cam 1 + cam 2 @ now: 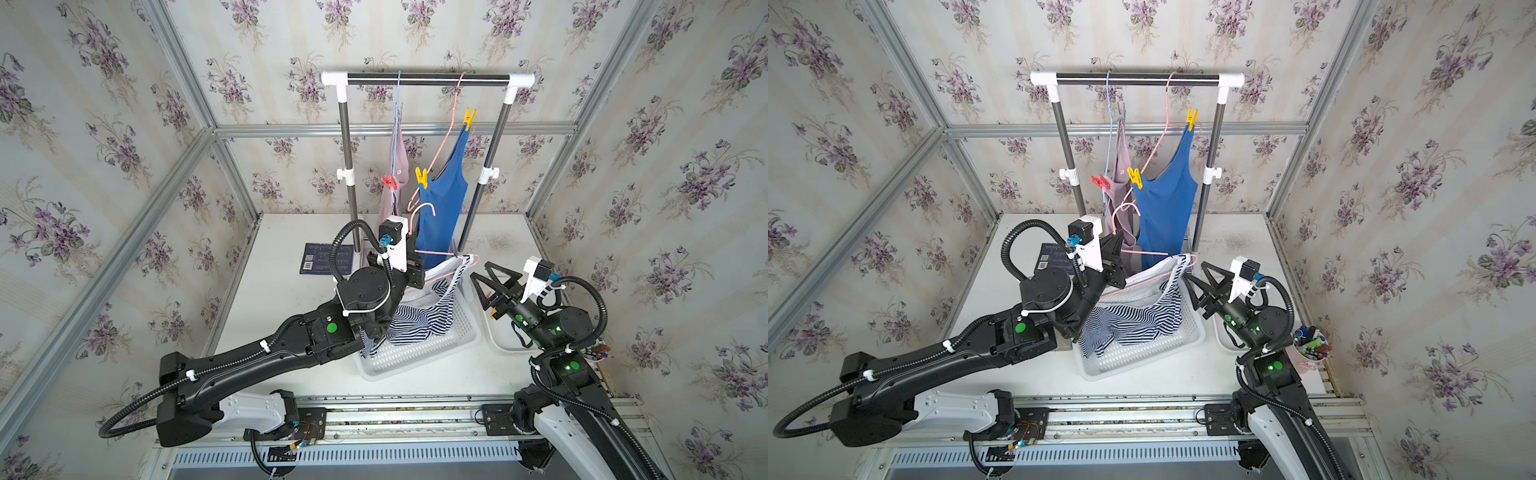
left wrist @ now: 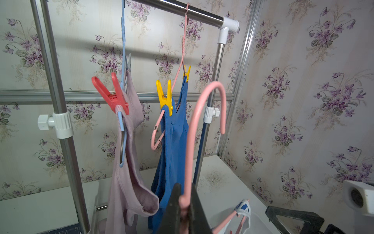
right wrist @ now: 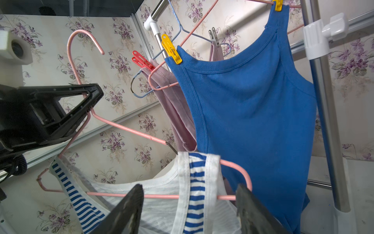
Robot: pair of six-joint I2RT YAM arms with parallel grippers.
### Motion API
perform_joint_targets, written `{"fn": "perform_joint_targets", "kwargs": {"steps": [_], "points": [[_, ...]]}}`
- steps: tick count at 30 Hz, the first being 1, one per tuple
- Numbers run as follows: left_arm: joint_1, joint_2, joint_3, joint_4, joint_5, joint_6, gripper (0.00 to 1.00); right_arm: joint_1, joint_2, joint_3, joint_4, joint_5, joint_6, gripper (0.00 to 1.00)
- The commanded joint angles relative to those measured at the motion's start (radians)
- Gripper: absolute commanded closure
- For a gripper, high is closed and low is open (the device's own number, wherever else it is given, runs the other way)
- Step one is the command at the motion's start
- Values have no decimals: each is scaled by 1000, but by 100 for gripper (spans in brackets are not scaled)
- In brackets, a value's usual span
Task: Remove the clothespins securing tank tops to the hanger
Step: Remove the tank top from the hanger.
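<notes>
Steel tubing with white plastic joints forms the rack (image 1: pixel 428 79), which stands beyond both grippers. The blue top (image 1: pixel 442 199) hangs from it on the pink hanger (image 2: pixel 183 50), just past the left gripper (image 2: pixel 185 204). Beside it, also ahead of that gripper, the mauve top (image 2: pixel 129 182) hangs on the blue hanger (image 2: pixel 123 40). The striped top (image 1: pixel 419 320) droops below the left gripper into the basket (image 1: pixel 415 355), with its straps over the loose hanger (image 3: pixel 121 124).

The left gripper is clamped on the neck of the loose hanger, whose hook rises above its fingers, clear of the rack. The right gripper (image 3: pixel 189 187) sits at the end of that hanger away from the left gripper, with its jaws wide apart. In the right wrist view a striped strap and the hanger's lower bar cross the gap between them. Whether either finger touches them cannot be told.

Up and ahead of the left gripper, the red pin (image 2: pixel 113 95) clips the mauve top's nearer strap to the blue hanger. The grey pin (image 3: pixel 213 36) holds the farther strap. The near yellow pin (image 2: pixel 166 97) and the far yellow pin (image 2: pixel 187 73) fasten the blue top's straps to the pink hanger.
</notes>
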Motion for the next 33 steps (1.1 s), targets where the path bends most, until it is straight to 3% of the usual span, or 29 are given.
{"fn": "perform_joint_targets", "kwargs": {"steps": [1,10,21,29,33], "points": [[0,-8,-22,76,4,-29,100,19,22,17,59,-7,4,30],[2,2,-48,171,-6,-46,100,91,86,41,1,58,-44,34],[2,-1,-54,175,2,-56,100,96,146,64,-49,168,-73,42],[2,-12,-79,173,29,-146,100,95,186,51,3,233,-62,55],[2,-11,-80,149,38,-174,100,96,193,47,29,242,-55,69]]}}
